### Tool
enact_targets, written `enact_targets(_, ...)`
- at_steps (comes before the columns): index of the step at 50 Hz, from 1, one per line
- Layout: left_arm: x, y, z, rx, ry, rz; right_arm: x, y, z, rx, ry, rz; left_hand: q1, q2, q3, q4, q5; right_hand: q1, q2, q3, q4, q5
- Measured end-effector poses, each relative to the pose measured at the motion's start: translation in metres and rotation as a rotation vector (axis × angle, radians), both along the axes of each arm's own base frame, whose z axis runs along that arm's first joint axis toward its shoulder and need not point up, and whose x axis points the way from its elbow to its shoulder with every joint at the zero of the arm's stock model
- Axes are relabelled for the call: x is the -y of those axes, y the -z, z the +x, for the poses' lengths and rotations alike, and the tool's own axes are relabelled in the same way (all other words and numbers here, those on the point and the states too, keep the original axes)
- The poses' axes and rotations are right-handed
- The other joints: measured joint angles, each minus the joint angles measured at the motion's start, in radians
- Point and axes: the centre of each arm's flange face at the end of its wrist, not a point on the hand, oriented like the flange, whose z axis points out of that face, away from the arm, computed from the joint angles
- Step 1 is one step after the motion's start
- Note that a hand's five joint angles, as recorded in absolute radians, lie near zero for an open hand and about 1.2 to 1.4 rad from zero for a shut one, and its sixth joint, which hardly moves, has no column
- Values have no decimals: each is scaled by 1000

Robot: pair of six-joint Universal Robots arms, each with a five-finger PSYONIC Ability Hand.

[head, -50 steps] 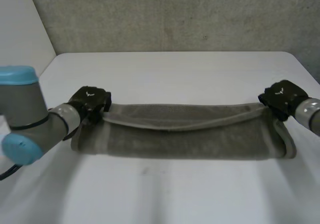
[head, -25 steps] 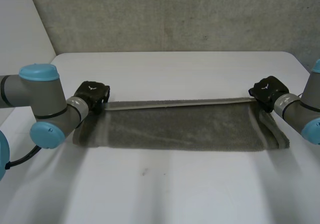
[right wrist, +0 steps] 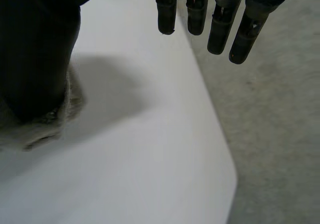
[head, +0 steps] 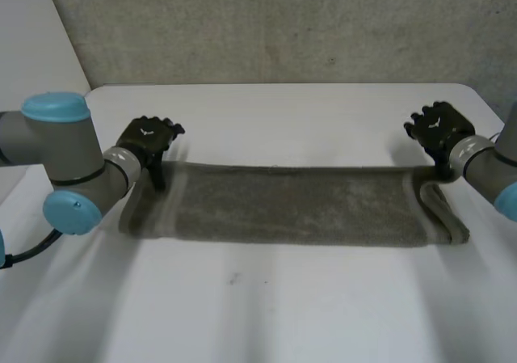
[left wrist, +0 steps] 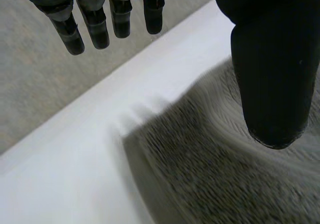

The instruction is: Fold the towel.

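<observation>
The white table lies in front of me, with a grey concrete wall behind its far edge. The towel stretches across the middle of the table from left to right as a long, narrow grey strip. It lies flat and is folded lengthwise, and at its right end the layers show as a doubled edge.

My left arm comes in from the left and my right arm from the right. Each ends at one far corner of the strip.

My left hand sits at the towel's far-left corner. Its fingers are straight and spread above bare table just beyond the cloth's far edge, and they close on nothing. Its thumb points down over the towel. The tip is close to the pile, but I cannot tell whether it touches.

My right hand sits at the far-right corner, near the table's right edge. Its fingers are also straight and apart, clear of the cloth and holding nothing. Its thumb comes down onto the frayed corner of the towel, which bunches a little around the tip. Neither hand grips the towel.
</observation>
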Motion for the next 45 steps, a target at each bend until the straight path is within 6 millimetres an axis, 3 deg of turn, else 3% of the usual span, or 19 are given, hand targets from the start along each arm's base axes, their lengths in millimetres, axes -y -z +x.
enact_targets(7,-4,-36,1,-27,-1,-71,7,-35,1,31,-70,-123,-5,-6,-7,-7,-4,0,0,0,0,0)
enact_targets(15,-18,-58,5,-47,-1,-88,12,-45,-11,59,-123,-143,-9,-8,-7,-9,-5,45,32,33,30,36)
enact_targets(19,-30,-56,8,-52,0,-61,17,-42,-28,92,-115,-111,-9,-10,-12,-11,-5,673,688,663,649,669)
enact_targets(20,-31,-55,9,-52,0,-57,18,-42,-30,99,-112,-105,-9,-10,-12,-11,-5,698,713,701,686,703)
enact_targets(26,-45,-44,11,-47,2,-8,31,-33,-57,207,-57,-35,-11,-11,-12,-13,-5,52,37,41,29,18)
enact_targets(37,-50,-36,10,-44,8,2,32,-38,-72,552,23,133,-19,-16,-18,-18,-5,-4,-3,-4,-4,-5)
enact_targets(45,-56,-35,11,-43,8,14,-8,-48,-58,627,56,292,-23,-20,-22,-21,-5,84,72,75,54,91)
